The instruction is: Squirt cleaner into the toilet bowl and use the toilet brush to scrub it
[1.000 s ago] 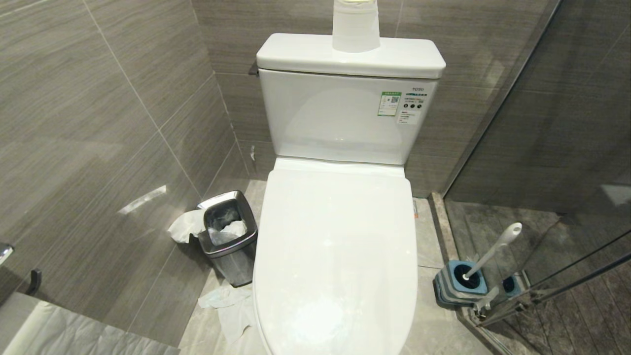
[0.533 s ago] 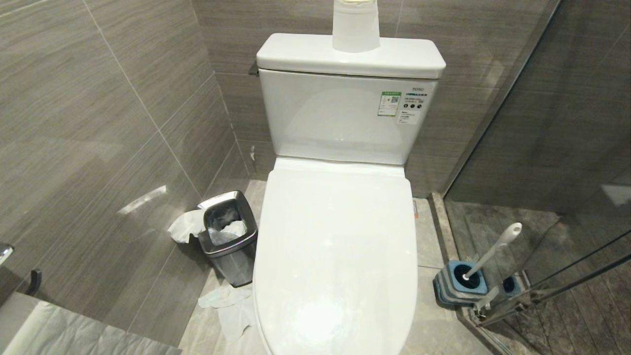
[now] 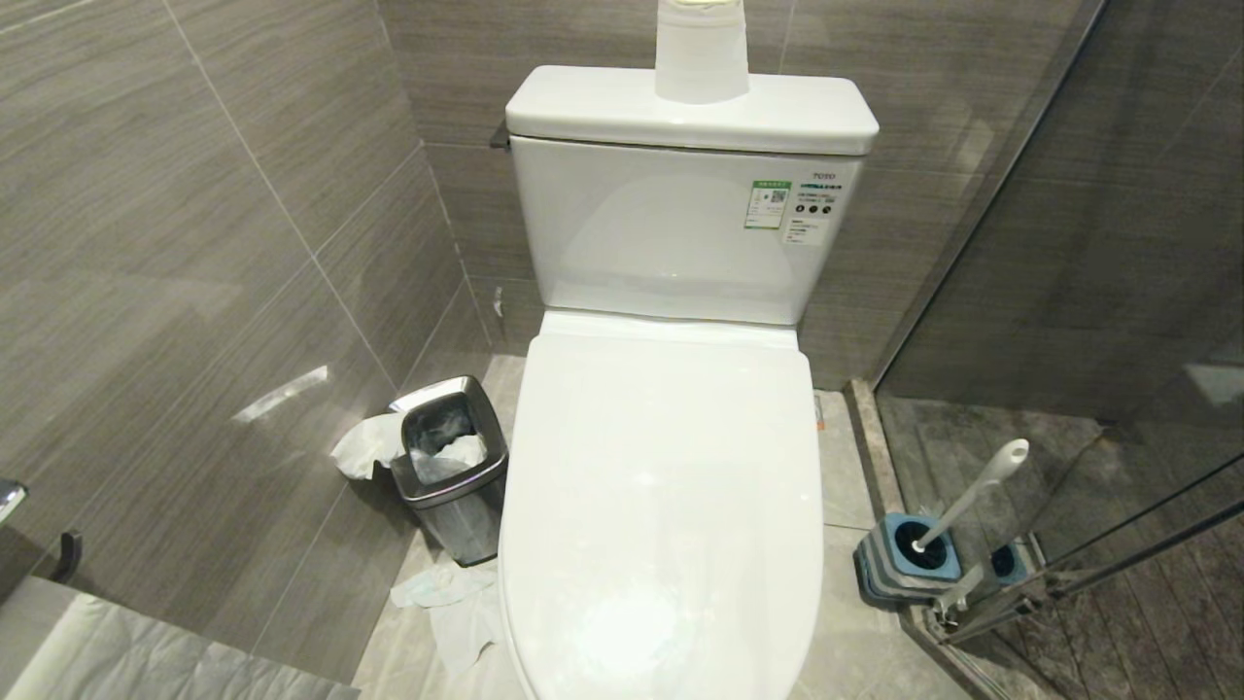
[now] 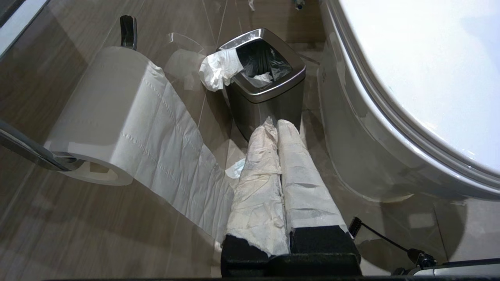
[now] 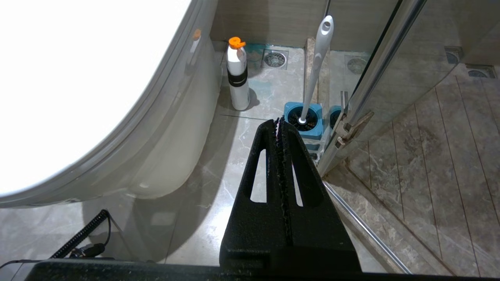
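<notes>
Toilet bowl (image 3: 661, 506): glossy white ceramic, lid down over the seat, centred in the head view. The cistern (image 3: 680, 228) behind it carries a "TOTO" mark over a green-and-white sticker with a QR code (image 3: 767, 204); the smaller print is unreadable. A white translucent container (image 3: 701, 53) stands on the cistern lid, its top cut off by the frame.

Toilet brush (image 3: 972, 496): slim white handle with a rounded tip, leaning, its head seated in a square blue-and-grey striped holder (image 3: 904, 559) on the floor to the bowl's right, just beside the glass shower door (image 5: 375, 78).

Cleaner bottle (image 5: 238, 76): white, black band, orange cap, upright on the floor close against the bowl's base, near the brush holder. No legible label.

Steel bin (image 3: 452, 467): small, square, dark liner, on the floor to the bowl's left, with tissue (image 3: 367, 445) hanging over its rim. More crumpled tissue (image 3: 452, 603) lies on the tiles in front of it.

Toilet paper roll (image 4: 105, 113): on a wall holder, a long strip trailing down.

Left gripper (image 4: 277, 127): fingers wrapped in white paper, pressed together, holding nothing, hanging low near the bin.

Right gripper (image 5: 279, 123): black fingers closed on each other, empty, pointing toward the brush holder, apart from it.
</notes>
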